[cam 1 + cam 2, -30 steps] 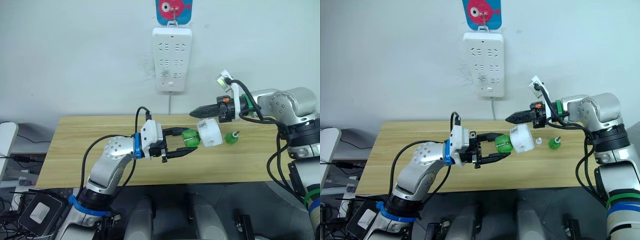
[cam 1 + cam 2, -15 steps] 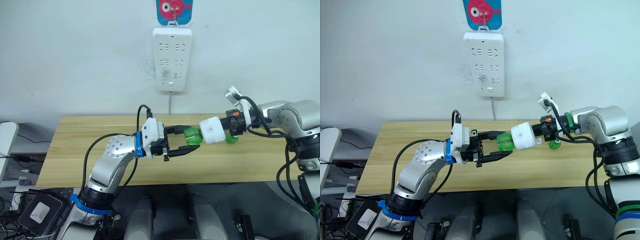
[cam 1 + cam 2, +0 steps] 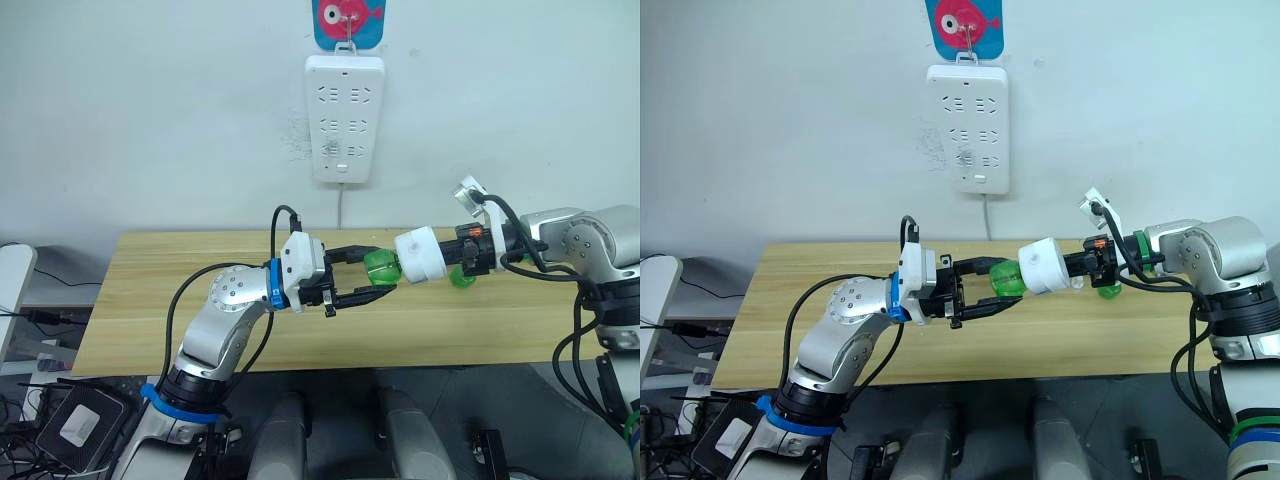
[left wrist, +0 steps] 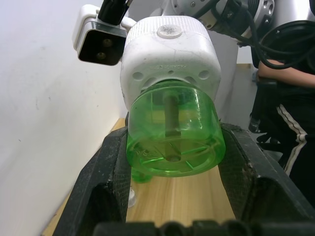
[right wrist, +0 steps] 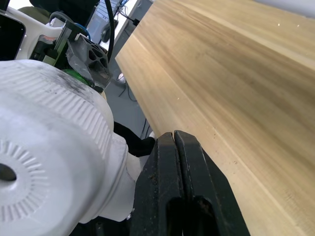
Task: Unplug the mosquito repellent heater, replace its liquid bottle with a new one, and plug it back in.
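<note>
Above a wooden table (image 3: 200, 300), the heater (image 3: 420, 256) hangs in mid-air below a white power strip (image 3: 344, 118) on the wall, a green bottle (image 3: 381, 268) seated in its socket. The left gripper (image 3: 368, 279) has its fingers spread around the bottle, close at both sides. The right gripper (image 3: 455, 252) is beside the heater, fingers clenched. A second green bottle (image 3: 462, 274) stands on the table behind, partly hidden by that arm.
</note>
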You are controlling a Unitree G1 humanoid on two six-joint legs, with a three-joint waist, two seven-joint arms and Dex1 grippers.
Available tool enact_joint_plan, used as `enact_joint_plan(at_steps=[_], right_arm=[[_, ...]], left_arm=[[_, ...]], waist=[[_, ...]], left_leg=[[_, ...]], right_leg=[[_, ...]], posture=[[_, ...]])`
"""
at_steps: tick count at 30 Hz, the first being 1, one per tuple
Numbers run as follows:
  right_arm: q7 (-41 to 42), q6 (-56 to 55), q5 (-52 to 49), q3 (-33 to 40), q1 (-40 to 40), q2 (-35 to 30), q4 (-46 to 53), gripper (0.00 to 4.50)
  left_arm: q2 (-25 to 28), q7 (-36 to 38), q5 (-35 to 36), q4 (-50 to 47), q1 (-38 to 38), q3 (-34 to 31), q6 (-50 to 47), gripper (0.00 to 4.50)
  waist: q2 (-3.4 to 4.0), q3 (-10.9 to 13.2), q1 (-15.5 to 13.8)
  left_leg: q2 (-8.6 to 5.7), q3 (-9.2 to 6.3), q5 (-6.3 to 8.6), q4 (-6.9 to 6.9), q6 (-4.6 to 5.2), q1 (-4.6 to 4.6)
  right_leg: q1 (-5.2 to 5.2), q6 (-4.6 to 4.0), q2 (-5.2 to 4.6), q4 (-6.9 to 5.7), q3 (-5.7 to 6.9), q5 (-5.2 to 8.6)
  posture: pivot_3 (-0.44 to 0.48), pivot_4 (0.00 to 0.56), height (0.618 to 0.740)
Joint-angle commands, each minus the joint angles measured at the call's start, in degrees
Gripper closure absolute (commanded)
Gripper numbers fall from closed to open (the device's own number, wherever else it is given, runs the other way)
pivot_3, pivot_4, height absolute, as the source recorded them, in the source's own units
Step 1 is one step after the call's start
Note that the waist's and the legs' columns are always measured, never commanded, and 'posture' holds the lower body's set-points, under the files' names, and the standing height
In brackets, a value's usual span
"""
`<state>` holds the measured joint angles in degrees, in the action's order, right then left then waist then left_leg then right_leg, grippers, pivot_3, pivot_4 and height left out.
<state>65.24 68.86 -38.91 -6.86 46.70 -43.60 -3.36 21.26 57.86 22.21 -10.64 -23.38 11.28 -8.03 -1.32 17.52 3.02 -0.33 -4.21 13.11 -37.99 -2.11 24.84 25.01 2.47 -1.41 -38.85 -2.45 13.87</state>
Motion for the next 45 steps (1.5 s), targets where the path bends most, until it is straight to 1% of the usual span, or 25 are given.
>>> enact_joint_plan(at_steps=[1,3,4,9,11,14,19,22,24,32,37,40,42,43,45], right_arm=[[0.14,-9.11,2.00,2.95,0.73,0.27,1.61,4.31],[2.61,-16.16,4.10,3.54,0.61,-1.02,0.39,3.91],[4.32,-19.91,5.32,3.49,-0.05,-2.01,0.24,3.60],[12.96,-36.25,8.95,4.97,-4.99,-6.35,-0.39,1.81],[15.19,-40.34,9.05,5.87,-6.38,-6.70,0.33,1.07],[18.97,-46.95,8.75,6.39,-8.70,-6.31,3.99,0.02],[20.17,-57.28,10.92,5.48,-9.38,-2.98,6.21,0.02],[19.81,-58.54,11.11,5.08,-9.07,-1.63,6.61,0.02],[18.14,-57.60,11.28,4.90,-9.25,-0.81,7.40,0.02],[14.86,-55.13,10.85,2.97,-11.25,0.44,13.21,0.02],[12.41,-55.65,12.46,2.09,-10.74,2.02,13.69,0.02],[12.53,-55.50,12.33,1.98,-10.51,2.23,13.62,0.57],[12.82,-55.78,12.38,1.84,-10.52,2.19,13.45,1.22],[12.95,-55.93,12.41,1.79,-10.53,2.17,13.44,1.53],[12.95,-56.62,12.77,1.69,-10.35,2.43,13.04,1.51]], left_arm=[[1.46,-0.02,-0.93,0.14,0.35,-1.22,1.38,2.27],[2.60,1.00,-0.01,0.36,0.76,-2.12,1.28,2.27],[3.18,1.45,0.42,0.45,0.98,-2.53,1.27,2.27],[6.32,4.05,1.18,1.69,1.51,-4.43,2.29,2.27],[6.94,4.79,1.55,2.37,1.09,-5.12,2.33,2.27],[7.35,6.55,1.69,4.08,-0.63,-5.64,2.89,2.27],[7.77,12.03,1.96,5.69,-3.94,-3.87,3.86,2.27],[7.25,13.57,1.85,6.64,-5.92,-3.58,3.95,2.27],[6.76,14.44,1.74,7.17,-7.16,-3.33,4.26,2.27],[3.97,12.93,0.20,8.13,-9.25,-2.82,5.36,2.27],[2.74,11.30,-1.46,8.80,-9.27,-2.60,7.00,2.27],[2.52,11.18,-1.44,8.63,-8.96,-2.61,6.97,2.27],[2.50,11.17,-1.45,8.66,-8.85,-2.58,7.06,2.27],[2.53,11.16,-1.44,8.59,-8.77,-2.57,7.10,2.27],[2.34,10.93,-1.28,8.65,-8.67,-2.70,7.16,2.27]], waist=[[0.00,0.00,0.06],[0.00,0.00,0.09],[0.00,0.00,0.09],[0.00,0.00,-0.28],[0.00,0.00,-0.20],[0.01,0.00,-0.11],[0.00,-0.01,-0.02],[0.00,-0.01,0.05],[0.00,-0.01,-0.02],[0.01,-0.02,0.02],[0.01,-0.02,0.07],[0.01,-0.02,0.06],[0.01,-0.02,0.06],[0.01,-0.02,0.06],[0.01,-0.02,0.07]], left_leg=[[0.01,0.00,0.00,0.00,0.00,-0.01],[0.00,0.01,0.00,0.01,0.00,-0.01],[0.01,0.00,0.00,0.01,0.00,-0.01],[0.00,0.00,0.00,0.03,0.00,0.00],[0.00,0.02,0.00,0.01,0.00,-0.01],[0.02,0.02,0.00,-0.01,-0.01,-0.03],[0.02,0.01,-0.01,-0.01,-0.02,-0.03],[0.01,0.01,-0.01,-0.01,-0.03,-0.03],[0.00,0.00,-0.02,-0.02,-0.03,-0.03],[0.00,-0.02,-0.02,-0.04,-0.03,-0.03],[0.00,-0.01,-0.02,-0.07,-0.03,-0.03],[0.00,-0.01,-0.02,-0.07,-0.03,-0.03],[-0.01,-0.01,-0.02,-0.07,-0.03,-0.03],[-0.01,-0.01,-0.02,-0.07,-0.03,-0.03],[0.00,-0.01,-0.02,-0.07,-0.03,-0.03]], right_leg=[[0.00,0.00,0.01,-0.01,0.00,0.00],[0.02,0.00,0.02,-0.03,0.00,0.00],[0.01,0.00,0.02,-0.02,0.01,0.00],[-0.01,0.01,0.00,0.06,0.04,0.01],[-0.01,0.01,-0.01,0.04,0.02,0.01],[-0.01,0.01,0.01,-0.01,0.01,0.00],[0.00,0.01,0.02,-0.04,0.03,0.00],[-0.01,0.00,0.01,-0.04,0.03,0.00],[-0.01,0.00,-0.01,-0.04,0.03,0.00],[-0.01,0.00,-0.02,-0.06,0.03,0.00],[-0.01,0.00,-0.02,-0.09,0.02,0.00],[-0.01,0.00,-0.02,-0.09,0.02,0.00],[-0.01,0.00,-0.02,-0.08,0.02,0.00],[-0.01,0.00,-0.02,-0.08,0.02,0.00],[-0.01,0.00,-0.02,-0.09,0.02,0.00]], posture=[[-0.058,0.279,0.740],[-0.054,0.277,0.740],[-0.051,0.274,0.740],[-0.048,0.269,0.740],[-0.047,0.265,0.740],[-0.054,0.257,0.740],[-0.058,0.252,0.740],[-0.061,0.247,0.740],[-0.066,0.245,0.740],[-0.075,0.240,0.740],[-0.075,0.240,0.740],[-0.075,0.240,0.740],[-0.075,0.240,0.740],[-0.075,0.249,0.740],[-0.075,0.250,0.740]])
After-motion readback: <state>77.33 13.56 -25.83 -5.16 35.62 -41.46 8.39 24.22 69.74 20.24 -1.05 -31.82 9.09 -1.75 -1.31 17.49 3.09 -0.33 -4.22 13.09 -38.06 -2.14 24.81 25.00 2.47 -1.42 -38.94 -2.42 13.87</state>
